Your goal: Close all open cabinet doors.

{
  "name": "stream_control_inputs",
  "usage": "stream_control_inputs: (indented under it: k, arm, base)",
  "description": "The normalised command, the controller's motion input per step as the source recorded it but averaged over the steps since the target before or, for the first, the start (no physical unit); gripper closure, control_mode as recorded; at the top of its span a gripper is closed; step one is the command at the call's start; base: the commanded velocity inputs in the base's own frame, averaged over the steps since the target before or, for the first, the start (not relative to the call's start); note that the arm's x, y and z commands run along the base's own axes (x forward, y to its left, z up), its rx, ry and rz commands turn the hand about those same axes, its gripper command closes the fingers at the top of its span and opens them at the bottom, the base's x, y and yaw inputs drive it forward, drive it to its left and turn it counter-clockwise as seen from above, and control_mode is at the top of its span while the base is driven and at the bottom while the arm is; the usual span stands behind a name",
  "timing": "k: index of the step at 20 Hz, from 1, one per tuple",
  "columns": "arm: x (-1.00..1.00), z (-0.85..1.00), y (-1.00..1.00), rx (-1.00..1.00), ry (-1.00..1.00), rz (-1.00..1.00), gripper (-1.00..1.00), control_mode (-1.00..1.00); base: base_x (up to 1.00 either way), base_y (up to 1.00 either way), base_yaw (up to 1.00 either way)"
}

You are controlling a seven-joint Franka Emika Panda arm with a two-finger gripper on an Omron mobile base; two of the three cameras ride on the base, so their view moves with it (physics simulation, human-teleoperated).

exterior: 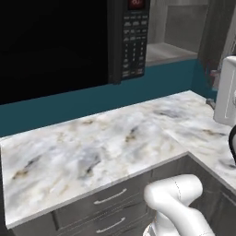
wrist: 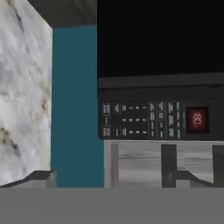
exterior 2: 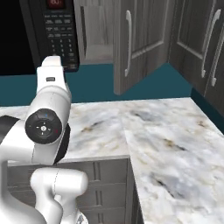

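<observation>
Your jaws [wrist: 112,179] stand wide apart with nothing between them — only the two dark fingertips [wrist: 37,177] show, at the bottom corners of the hand view. That view is rolled on its side: straight ahead of the jaws you have the black microwave [wrist: 159,65] with its keypad [wrist: 142,120] and red display [wrist: 196,120], and just below the keypad, between the tips, pale grey wood grain that may be the cabinet interior — you cannot tell for sure. Teal wall [wrist: 74,105] and the marble surface [wrist: 24,92] lie off to the left tip's side.

In the right base view the open cabinet door [exterior 2: 138,43] swings out beside the microwave, right of the arm's white hand, well apart from it. It is tall, grey wood-grain, with a recessed panel and a long vertical silver bar handle [exterior 2: 128,43]. Behind it the cabinet's shelf [exterior 2: 97,51] shows. Further right, two more doors [exterior 2: 199,41] sit flush.
</observation>
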Motion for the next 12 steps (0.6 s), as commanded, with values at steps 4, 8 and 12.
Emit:
stream_control_inputs:
  k: [4,8,12]
  arm:
    - [0.0,0.0,0.0,0.0,0.0,0.0,-1.0,1.0]
    - [0.0,0.0,0.0,0.0,0.0,0.0,-1.0,1.0]
    - [0.0,0.0,0.0,0.0,0.0,0.0,-1.0,1.0]
  base:
    - [0.99,0.34,0.03]
    - [0.91,0.29,0.03]
    - [0.66,0.08,0.01]
